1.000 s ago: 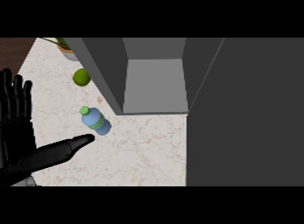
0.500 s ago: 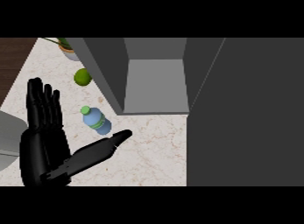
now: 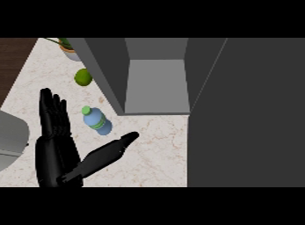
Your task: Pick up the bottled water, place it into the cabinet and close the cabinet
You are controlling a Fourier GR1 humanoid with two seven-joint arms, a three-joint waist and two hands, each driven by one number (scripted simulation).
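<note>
Bottled water and open cabinet on the worktop

The bottled water (image 3: 97, 121) is a small clear-blue bottle with a green cap and green label band, standing upright on the pale marble worktop (image 3: 154, 149), cap pointing up. Just right of it stands the grey cabinet (image 3: 156, 74), its door (image 3: 252, 112) swung open, the inside showing bare.

No text, label, brand, number or sign can be read on anything here.
</note>
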